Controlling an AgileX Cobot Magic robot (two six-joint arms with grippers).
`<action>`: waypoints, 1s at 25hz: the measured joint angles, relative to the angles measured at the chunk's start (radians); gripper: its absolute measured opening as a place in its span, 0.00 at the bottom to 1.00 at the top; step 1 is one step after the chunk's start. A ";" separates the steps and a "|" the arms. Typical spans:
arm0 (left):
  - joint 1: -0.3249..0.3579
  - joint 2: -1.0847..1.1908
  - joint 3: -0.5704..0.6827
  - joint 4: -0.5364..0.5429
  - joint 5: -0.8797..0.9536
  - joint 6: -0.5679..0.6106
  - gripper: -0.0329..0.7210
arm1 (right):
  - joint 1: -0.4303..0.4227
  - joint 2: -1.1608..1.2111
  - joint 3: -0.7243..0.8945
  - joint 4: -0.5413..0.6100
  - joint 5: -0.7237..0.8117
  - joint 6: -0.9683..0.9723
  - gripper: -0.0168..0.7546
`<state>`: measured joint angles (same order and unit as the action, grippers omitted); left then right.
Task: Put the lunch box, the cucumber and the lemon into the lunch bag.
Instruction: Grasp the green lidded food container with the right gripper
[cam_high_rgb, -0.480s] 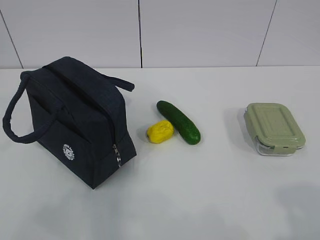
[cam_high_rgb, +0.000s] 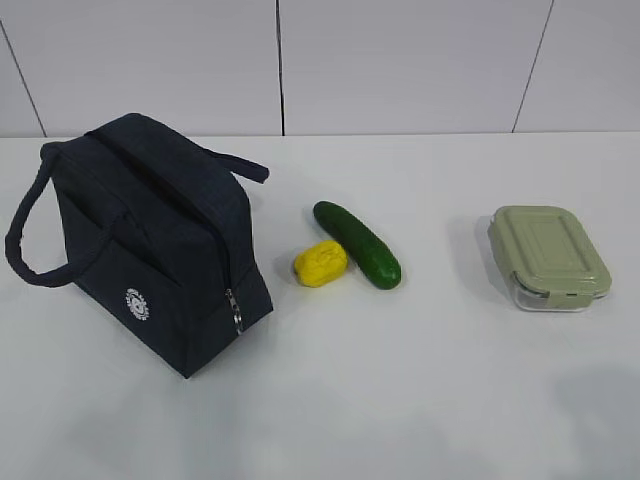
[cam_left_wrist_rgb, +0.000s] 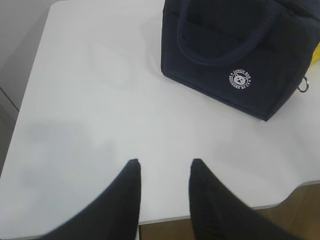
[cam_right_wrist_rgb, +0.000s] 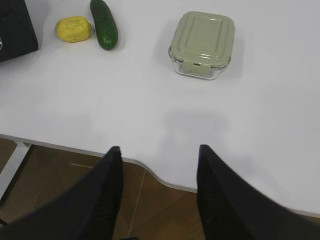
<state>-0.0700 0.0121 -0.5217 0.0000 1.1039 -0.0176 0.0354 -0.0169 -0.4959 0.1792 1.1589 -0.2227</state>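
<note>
Nearest the cameras, both grippers hang over the front edge of the white bench (cam_high_rgb: 420, 400), out of the exterior view. The left gripper (cam_left_wrist_rgb: 162, 167) has its jaws parted a moderate way with nothing between them; bare bench shows in the gap. The right gripper (cam_right_wrist_rgb: 159, 150) has its jaws spread wider, also empty, over the bench edge with brown floor (cam_right_wrist_rgb: 60, 200) below.

From the left gripper, the lunch bag (cam_left_wrist_rgb: 235, 50) sits at about 1 o'clock, well apart, its round white logo (cam_left_wrist_rgb: 241, 78) facing the wrist camera and a metal ring pull (cam_left_wrist_rgb: 303, 86) at its right corner. From the right gripper, the lunch box (cam_right_wrist_rgb: 202, 44) lies at about 1 o'clock, lid on, well apart; the lemon (cam_right_wrist_rgb: 73, 28) and the cucumber (cam_right_wrist_rgb: 104, 24) lie at about 11 o'clock, further off.

In the exterior view the lunch bag (cam_high_rgb: 150, 240) stands upright on the left of the bench, one loop handle (cam_high_rgb: 25, 240) drooping at its 9 o'clock side. The lemon (cam_high_rgb: 320, 263) rests near the middle, just beside the cucumber (cam_high_rgb: 357, 244), which lies at its 2 o'clock on a slant. The lunch box (cam_high_rgb: 548, 257) sits alone at the right, at 3 o'clock from the cucumber. Behind the bench rises a pale panelled wall (cam_high_rgb: 400, 60).
</note>
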 joint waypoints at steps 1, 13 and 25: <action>0.000 0.000 0.000 0.000 0.000 0.000 0.36 | 0.000 0.000 0.000 0.000 0.000 0.000 0.50; 0.000 0.000 0.000 0.000 0.000 0.000 0.36 | 0.000 0.000 0.000 0.000 0.000 0.000 0.50; 0.000 0.000 0.000 0.000 0.000 0.000 0.36 | 0.000 0.000 0.000 0.000 0.000 0.000 0.50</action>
<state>-0.0700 0.0121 -0.5217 0.0000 1.1039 -0.0176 0.0354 -0.0169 -0.4959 0.1792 1.1589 -0.2227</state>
